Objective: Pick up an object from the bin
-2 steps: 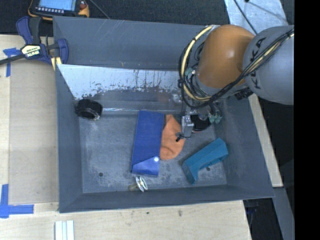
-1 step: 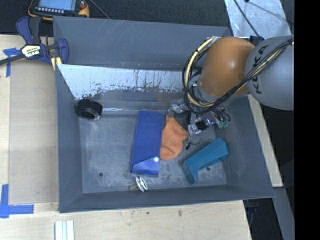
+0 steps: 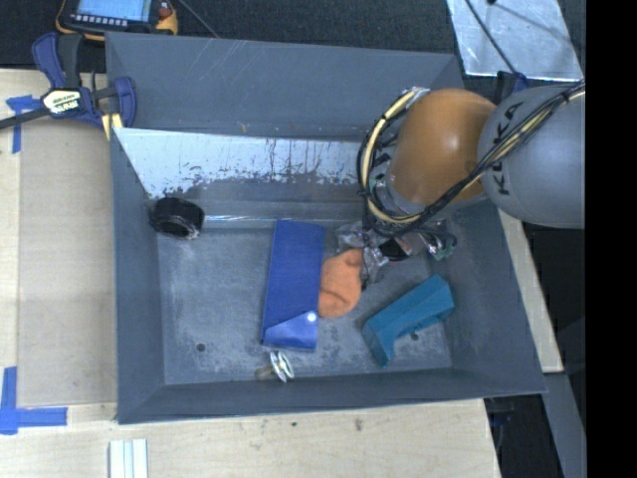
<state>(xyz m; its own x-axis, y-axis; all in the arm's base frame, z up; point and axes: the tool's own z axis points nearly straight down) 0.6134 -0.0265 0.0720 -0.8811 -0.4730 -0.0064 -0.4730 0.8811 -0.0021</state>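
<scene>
orange lump (image 3: pixel 340 285) centre | blue pad (image 3: pixel 292 279) left (apparently touching) | teal block (image 3: pixel 408 315) right

From my seat the light is moderate and comes from above. The bin's far wall (image 3: pixel 249 162) catches it as a pale bright band, while its floor reads dimmer and the near wall darkest. The orange cover (image 3: pixel 438 142) carries a soft sheen on its top. Beneath it the gripper (image 3: pixel 376 249) sits in the arm's shadow, hard to read.
</scene>
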